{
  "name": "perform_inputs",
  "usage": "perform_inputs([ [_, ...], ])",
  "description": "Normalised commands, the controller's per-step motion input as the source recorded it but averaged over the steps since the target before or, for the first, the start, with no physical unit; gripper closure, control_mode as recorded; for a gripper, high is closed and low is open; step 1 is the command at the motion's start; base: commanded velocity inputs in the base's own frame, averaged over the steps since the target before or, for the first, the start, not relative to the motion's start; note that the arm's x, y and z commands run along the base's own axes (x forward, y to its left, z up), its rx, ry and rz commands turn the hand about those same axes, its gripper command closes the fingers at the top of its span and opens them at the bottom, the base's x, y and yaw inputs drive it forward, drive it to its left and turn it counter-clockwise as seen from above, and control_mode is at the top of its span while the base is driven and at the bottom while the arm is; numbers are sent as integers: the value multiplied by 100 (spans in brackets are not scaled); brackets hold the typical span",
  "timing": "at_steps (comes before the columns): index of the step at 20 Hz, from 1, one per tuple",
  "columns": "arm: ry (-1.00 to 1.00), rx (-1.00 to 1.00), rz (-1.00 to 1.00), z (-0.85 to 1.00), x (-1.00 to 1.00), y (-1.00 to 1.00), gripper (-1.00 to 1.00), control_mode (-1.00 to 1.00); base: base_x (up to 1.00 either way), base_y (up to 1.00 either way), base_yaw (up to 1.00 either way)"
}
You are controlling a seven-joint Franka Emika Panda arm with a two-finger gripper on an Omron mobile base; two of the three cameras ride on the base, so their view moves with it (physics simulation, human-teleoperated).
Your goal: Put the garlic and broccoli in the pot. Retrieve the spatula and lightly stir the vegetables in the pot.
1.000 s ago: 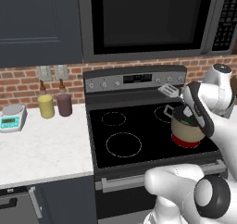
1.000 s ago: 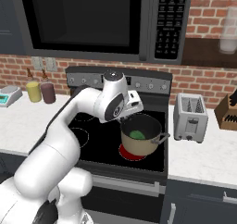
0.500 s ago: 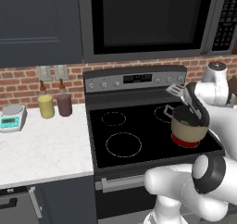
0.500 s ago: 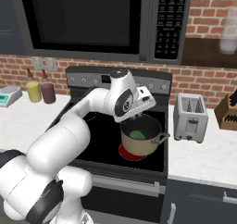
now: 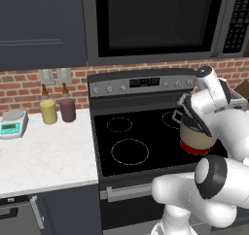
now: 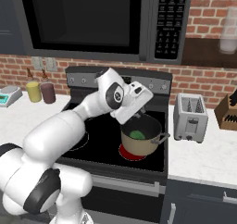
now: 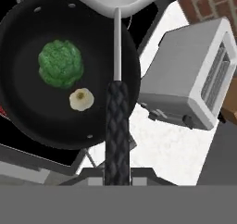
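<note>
Since a second ago the arm has swung further right and rolled its wrist over the pot (image 6: pixel 141 140); base and cameras unchanged, nothing else shifted.

Stove (image 5: pixel 141 146): black cooktop, fills the middle. Pot sits on its near-right burner, red ring glowing under it, so the heat is on there.

Toaster (image 6: pixel 190 117): silver, on the counter just right of the stove, well clear of the pot.

Pot: tan body, dark interior, upright. Both vegetables already inside, so the loading part looks done. Broccoli (image 7: pixel 60 64) lies toward the pot's middle, garlic (image 7: pixel 81 99) just beside it, close but I can't tell if they touch.

Gripper (image 6: pixel 134 113): hovering above the pot's far-left rim, angled down into it. Jaws closed on the spatula (image 7: pixel 116 52), clamped on the black handle, with the thin shaft and silver head sticking out ahead of the hand. Head sits past the pot's far rim in the hand view, apparently above the pot, not down among the food.

My read: retrieval is finished, stirring not yet started. Holding by the handle end gives reach to the pot floor without the fingers getting near the hot wall. Next move needs the head lowered inside the rim, then small sweeps. Risk: clipping the rim or shoving the pot off the burner.
</note>
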Motion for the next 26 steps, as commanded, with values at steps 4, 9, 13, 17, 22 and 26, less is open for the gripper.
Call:
perform_inputs([
  [4,10,-23,22,0,0,0,100,-100,0,0,0],
  [9,17,-14,29,1,0,0,100,-100,0,0,0],
  [13,24,-11,23,0,0,0,100,-100,0,0,0],
  [17,14,-6,5,0,10,-9,100,-100,0,0,0],
  [22,3,-5,0,0,4,-27,100,-100,0,0,0],
  [26,0,-2,2,4,0,-33,100,-100,0,0,0],
])
